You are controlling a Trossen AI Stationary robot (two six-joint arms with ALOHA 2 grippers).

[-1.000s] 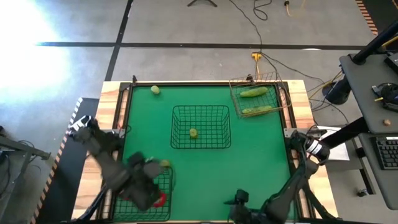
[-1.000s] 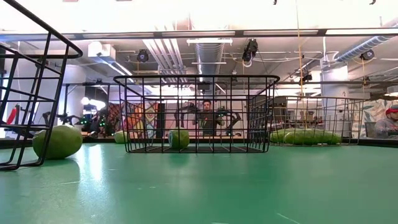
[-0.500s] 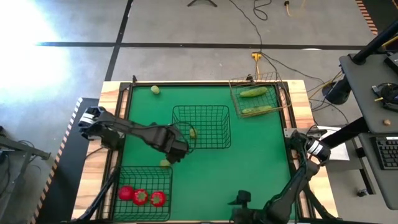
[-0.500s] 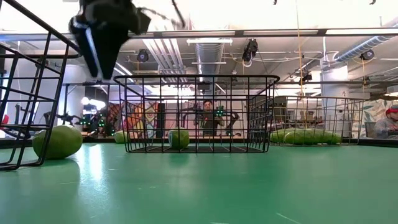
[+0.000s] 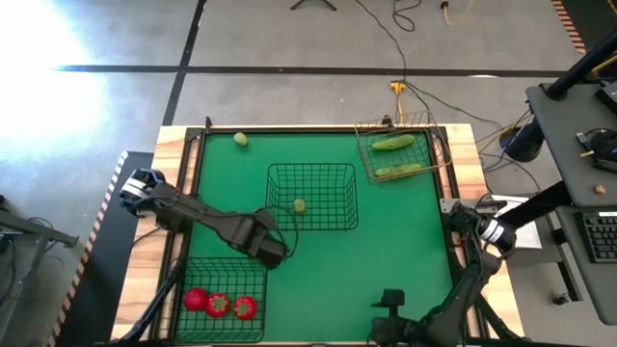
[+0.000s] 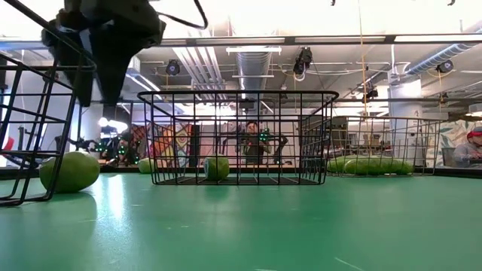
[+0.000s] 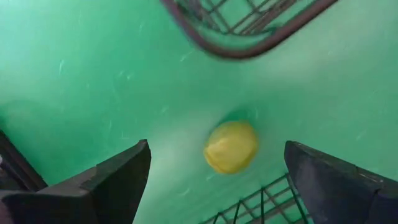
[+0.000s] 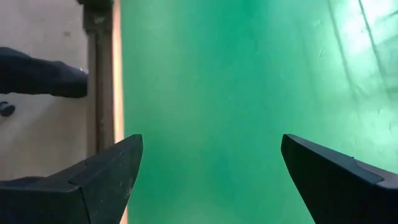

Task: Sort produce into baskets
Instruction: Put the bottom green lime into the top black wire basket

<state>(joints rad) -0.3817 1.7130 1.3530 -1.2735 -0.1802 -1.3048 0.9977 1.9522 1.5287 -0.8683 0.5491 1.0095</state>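
My left gripper (image 5: 267, 248) is open above a pale yellow-green fruit (image 7: 231, 147) that lies on the green table just beyond the near-left dark basket (image 5: 222, 289). Its fingers stand on either side of the fruit and above it. The same fruit shows in the low view (image 6: 69, 171), below the gripper (image 6: 105, 90). The near-left basket holds three red tomatoes (image 5: 219, 305). The middle dark basket (image 5: 310, 173) holds one yellow-green fruit (image 5: 300, 205). The tan basket (image 5: 424, 145) at the far right holds two cucumbers (image 5: 395, 156). My right gripper (image 8: 211, 143) is open and empty near the table's front edge.
Another yellow-green fruit (image 5: 240, 139) lies on the table at the far left corner. The wire rims of the near-left basket (image 7: 267, 199) and the middle basket (image 7: 249, 43) stand close on both sides of my left gripper. Open green table lies on the right half.
My left gripper has gone from above the near-left basket toward the far edge and the right, then come back a little and lower, over the yellow-green fruit beside that basket. My right arm has shifted slightly toward the table's right edge.
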